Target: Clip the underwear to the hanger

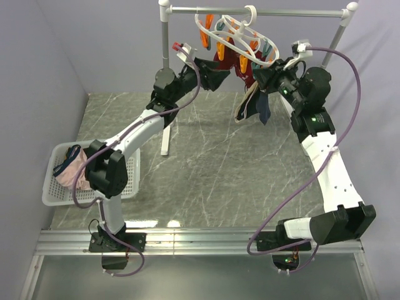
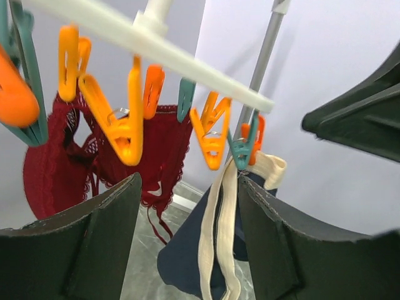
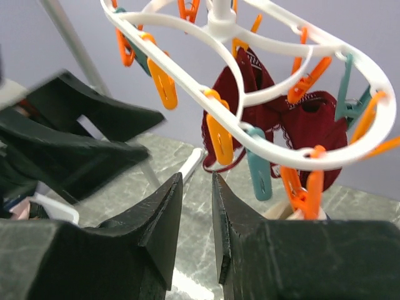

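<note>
Above the marbled bench (image 1: 212, 169), at the top of the overhead frame, a grey rail stand (image 1: 250, 10) carries the white ring hanger (image 1: 234, 40). A white basket (image 1: 53, 199) sits at lower left with a pink garment (image 1: 72, 169) inside.

We see the navy underwear (image 2: 187, 250) hanging bunched below the hanger, right of centre in the left wrist picture. Its pale lining (image 2: 215, 237) is pinched in an orange clip (image 2: 240, 147), and a maroon garment (image 2: 56, 162) hangs at left.

The left gripper (image 2: 187, 181) faces the cloth with jaws wide apart and empty. The right gripper (image 3: 197, 181) sits just beneath the ring, jaws a narrow gap apart, holding nothing.

We judge the garment caught at one corner only, so a second corner wants pinning.

The risks as we read them:
- A jaw brushing the ring would set it swinging and spoil the aim.
- A downward tug on the cloth could drag it from its single clip.
- The crowded orange clips (image 2: 122, 125) could snag a finger.
</note>
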